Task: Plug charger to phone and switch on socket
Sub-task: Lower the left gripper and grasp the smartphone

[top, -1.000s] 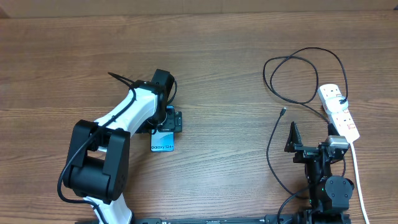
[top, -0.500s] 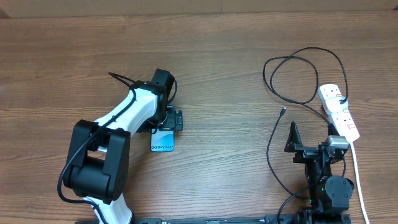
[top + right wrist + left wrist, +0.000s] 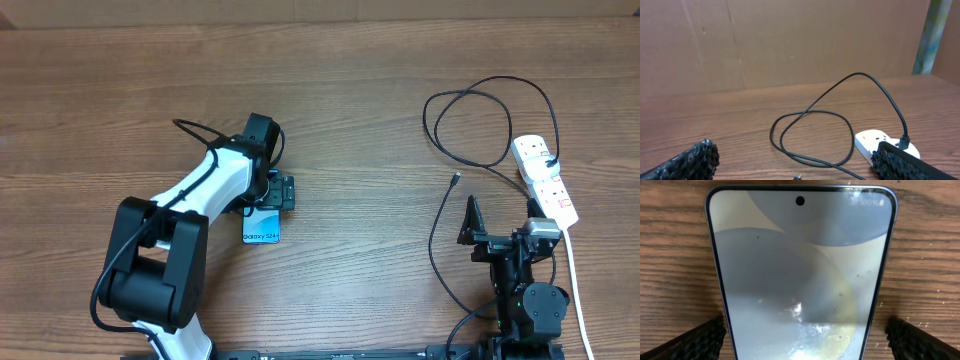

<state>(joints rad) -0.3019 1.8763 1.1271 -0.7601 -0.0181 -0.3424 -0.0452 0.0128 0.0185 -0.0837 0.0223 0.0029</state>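
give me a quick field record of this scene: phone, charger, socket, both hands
phone: flat on the table, screen up, no cable attached
left hand: open, one finger on either side of the phone
charger: looped on the table, one end at the socket
connector: lying free on the table, well apart from the phone
right hand: open, empty, facing the cable loop
socket switch: state cannot be told
task state: charger not yet plugged into phone
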